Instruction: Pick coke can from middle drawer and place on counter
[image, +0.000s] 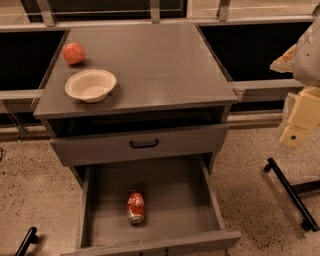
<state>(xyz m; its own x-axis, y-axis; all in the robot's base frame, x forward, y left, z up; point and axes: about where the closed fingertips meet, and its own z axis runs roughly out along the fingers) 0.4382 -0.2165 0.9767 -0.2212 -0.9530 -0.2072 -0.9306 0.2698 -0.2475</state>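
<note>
The coke can (135, 206) is red with white lettering and lies on its side in the open middle drawer (200, 200), left of the drawer's centre, its silver end toward the front. The counter (160, 60) is the flat grey cabinet top above. My gripper (299, 125) is pale cream and hangs at the far right edge of the view. It is well right of the cabinet, higher than the counter, and far from the can. It holds nothing that I can see.
A white bowl (90, 85) and a round red-orange fruit (74, 53) sit on the counter's left side. A grey drawer front with a black loop handle (144, 144) sits above the open drawer. Black legs (292, 192) stand on the speckled floor at right.
</note>
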